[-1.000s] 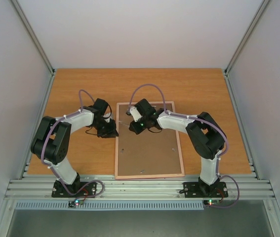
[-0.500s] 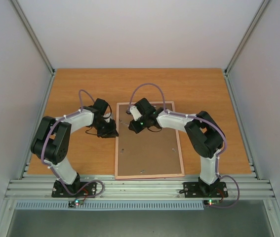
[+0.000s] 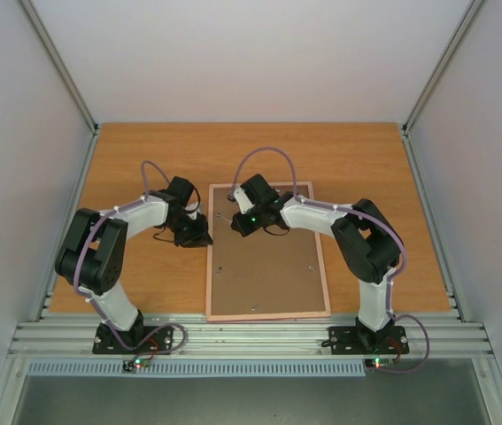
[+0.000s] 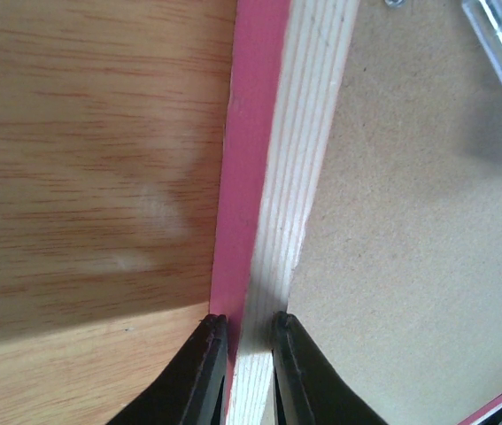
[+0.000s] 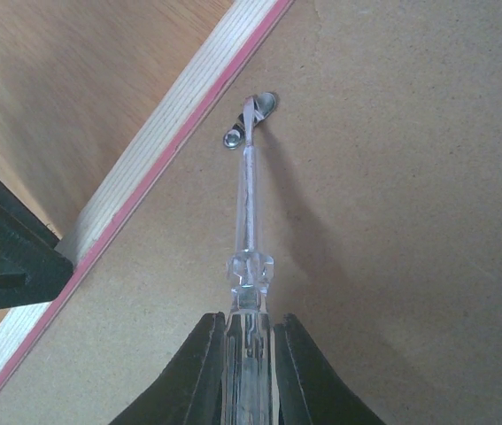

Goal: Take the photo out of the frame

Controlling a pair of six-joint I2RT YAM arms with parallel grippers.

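The frame lies face down on the table, its brown back board up, with a pale wood rim and pink edge. The photo is hidden under the board. My left gripper is shut on the frame's left rim, one finger on each side; it shows in the top view too. My right gripper is shut on a clear plastic tool, whose tip rests on a small metal retaining tab near the frame's far left corner. The right gripper shows in the top view as well.
Another small tab sits at the board's right edge and one near its front edge. Wooden tabletop surrounds the frame. Grey walls enclose the sides and back. A metal rail runs along the near edge.
The right gripper with the clear tool has shifted slightly away and to the left over the board's far left corner. The left arm and frame have not moved.
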